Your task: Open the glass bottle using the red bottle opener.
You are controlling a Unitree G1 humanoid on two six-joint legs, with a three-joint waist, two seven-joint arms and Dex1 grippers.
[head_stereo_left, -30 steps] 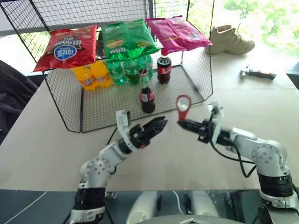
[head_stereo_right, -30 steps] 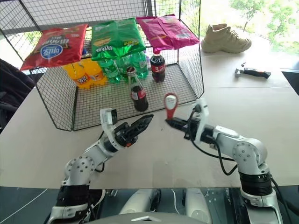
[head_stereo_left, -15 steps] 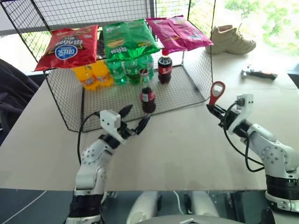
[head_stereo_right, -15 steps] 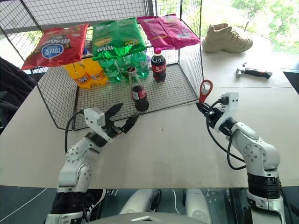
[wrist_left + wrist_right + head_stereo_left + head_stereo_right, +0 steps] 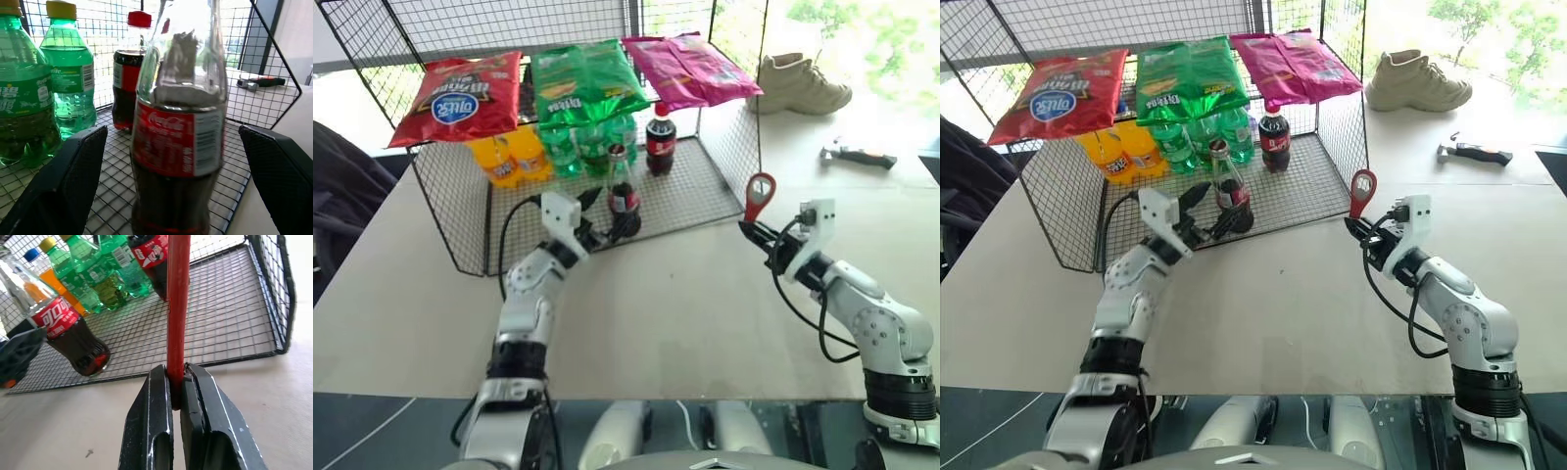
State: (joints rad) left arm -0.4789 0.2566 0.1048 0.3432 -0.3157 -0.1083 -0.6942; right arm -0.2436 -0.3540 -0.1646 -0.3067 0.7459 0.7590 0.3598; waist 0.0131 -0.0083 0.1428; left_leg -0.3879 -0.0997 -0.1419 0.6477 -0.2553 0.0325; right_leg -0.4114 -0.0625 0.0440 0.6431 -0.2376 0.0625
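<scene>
Currently: bottle bracketed, opener held clear

Left gripper (image 5: 605, 217) stood spread around the glass bottle (image 5: 623, 193) at the wire basket (image 5: 715, 181) front edge; closing off-centre risked toppling it. Right gripper (image 5: 753, 238) pinched the red bottle opener (image 5: 759, 195) outside the basket, which held soda bottles (image 5: 1167, 145).

Bright daylight from the windows behind, washing out the far background; foreground sharp, shadows soft
</scene>
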